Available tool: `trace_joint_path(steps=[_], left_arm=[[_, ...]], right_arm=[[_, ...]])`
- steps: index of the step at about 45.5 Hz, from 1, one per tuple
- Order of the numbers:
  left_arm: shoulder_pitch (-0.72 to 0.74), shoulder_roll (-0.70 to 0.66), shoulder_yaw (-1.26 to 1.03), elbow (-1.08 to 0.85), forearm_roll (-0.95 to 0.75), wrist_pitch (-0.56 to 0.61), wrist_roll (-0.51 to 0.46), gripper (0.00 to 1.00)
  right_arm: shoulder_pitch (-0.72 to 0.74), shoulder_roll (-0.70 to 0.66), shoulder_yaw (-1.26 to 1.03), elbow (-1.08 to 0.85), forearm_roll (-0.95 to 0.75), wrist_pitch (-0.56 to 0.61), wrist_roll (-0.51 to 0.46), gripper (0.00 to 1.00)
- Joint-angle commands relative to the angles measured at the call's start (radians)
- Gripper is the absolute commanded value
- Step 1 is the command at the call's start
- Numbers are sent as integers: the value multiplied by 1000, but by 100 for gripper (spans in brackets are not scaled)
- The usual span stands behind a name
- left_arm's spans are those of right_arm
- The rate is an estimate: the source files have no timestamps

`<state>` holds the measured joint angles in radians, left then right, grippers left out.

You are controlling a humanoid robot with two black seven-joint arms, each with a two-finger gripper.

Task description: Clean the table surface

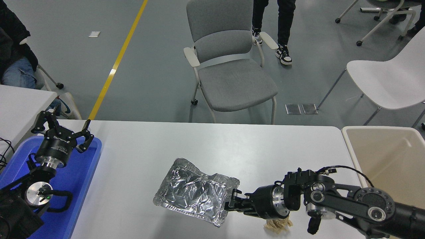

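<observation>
The table surface point(199, 146) is a wide white-grey top that spans the view. A crumpled silver foil bag point(196, 192) hangs tilted just above its near middle. My right gripper point(231, 204) is shut on the bag's right edge, with its arm reaching in from the lower right. A crumpled piece of tan paper point(277, 225) lies on the table under that arm. My left gripper point(63, 127) stays parked and open over the blue tray point(84, 166) at the left edge.
A beige rectangular bin point(348, 139) stands against the table's right end. A smaller white table point(20, 103) adjoins at the left. A grey chair point(229, 76) and a white chair point(388, 83) stand beyond the far edge. A person's legs point(282, 30) show behind the grey chair.
</observation>
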<state>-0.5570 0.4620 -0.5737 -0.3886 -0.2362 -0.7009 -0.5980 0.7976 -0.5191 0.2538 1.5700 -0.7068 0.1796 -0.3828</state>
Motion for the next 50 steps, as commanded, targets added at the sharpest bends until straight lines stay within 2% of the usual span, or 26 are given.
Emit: trace_joint_path(steps=[1, 19, 33, 50], left_arm=[[-1, 1, 0, 1, 0, 0, 0, 100], [0, 0, 0, -1, 0, 0, 1, 100], [0, 0, 0, -1, 0, 0, 0, 100], [0, 1, 0, 1, 0, 0, 1, 100]], right_arm=[[132, -130, 2, 85, 134, 18, -1, 0], [382, -340, 1, 130, 332, 98, -2, 0], [454, -496, -1, 173, 372, 144, -2, 0], [427, -648, -22, 154, 362, 178, 4, 0]])
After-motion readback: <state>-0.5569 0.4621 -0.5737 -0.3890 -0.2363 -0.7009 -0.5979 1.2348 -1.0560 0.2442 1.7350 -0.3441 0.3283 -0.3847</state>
